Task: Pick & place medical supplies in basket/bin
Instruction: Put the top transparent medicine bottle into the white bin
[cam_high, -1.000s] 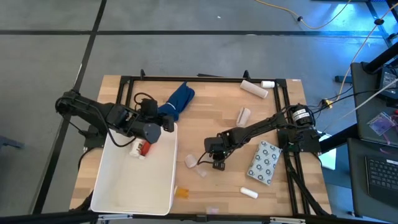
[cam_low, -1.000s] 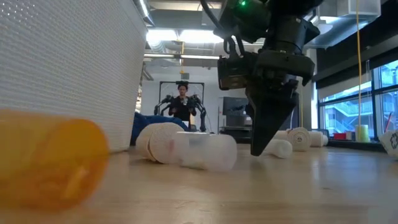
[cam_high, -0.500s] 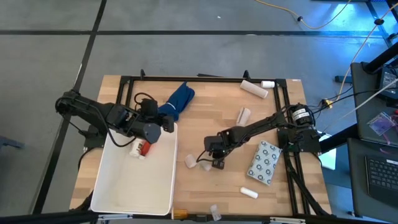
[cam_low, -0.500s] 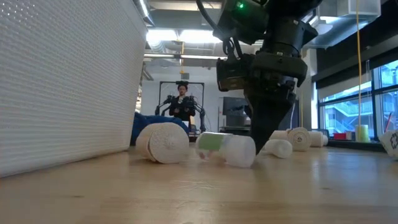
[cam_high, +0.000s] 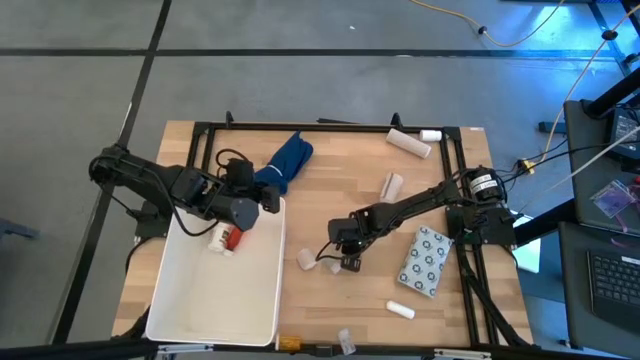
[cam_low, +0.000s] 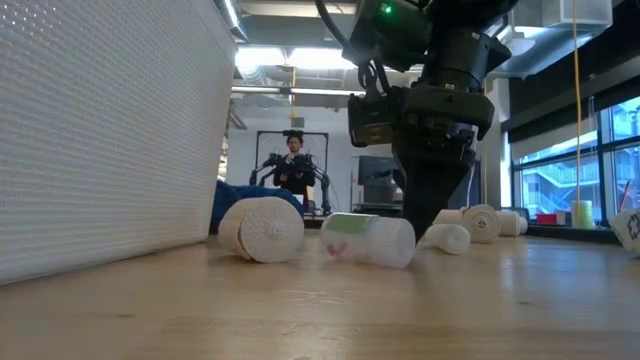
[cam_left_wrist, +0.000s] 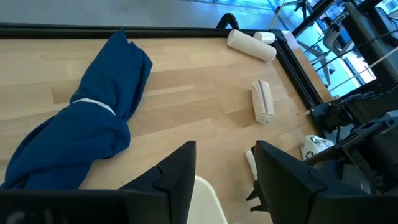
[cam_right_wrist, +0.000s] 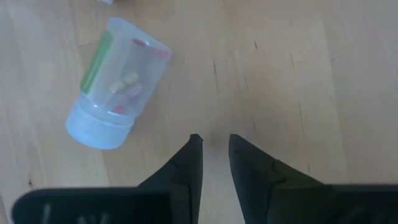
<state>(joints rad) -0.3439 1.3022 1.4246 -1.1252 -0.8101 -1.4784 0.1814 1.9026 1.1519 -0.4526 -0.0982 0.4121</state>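
**Right gripper down beside the clear pill bottle, nothing in hand**

My right gripper (cam_high: 349, 262) stands near the middle of the table, tips just above or on the wood. In my right wrist view the two fingers (cam_right_wrist: 186, 163) are nearly together with only a thin gap, and bare wood shows between them. So I am slightly open and holding nothing. The clear pill bottle (cam_right_wrist: 116, 83), with its green label stripe and pale cap, lies on its side just beside my tips, not between them. In the low view it rests on the table right in front of the gripper, next to a beige roll (cam_low: 262, 229).

My left gripper (cam_high: 240, 212) hangs over the far end of the white bin (cam_high: 200, 318), fingers partly apart and empty as far as its wrist view shows. A red bottle (cam_high: 231, 239) already lies in the bin near that end. The blue cloth (cam_high: 288, 161), the dotted packet (cam_high: 425, 260), and several white bottles and rolls are still out on the table.

I judge this is the pick step for the clear bottle, and the grasp is not made. Next I need to spread my fingers, shift sideways over the bottle's body, straddle it across its width, and close. It is round and lying down, so it may roll off if I touch it with one finger first.
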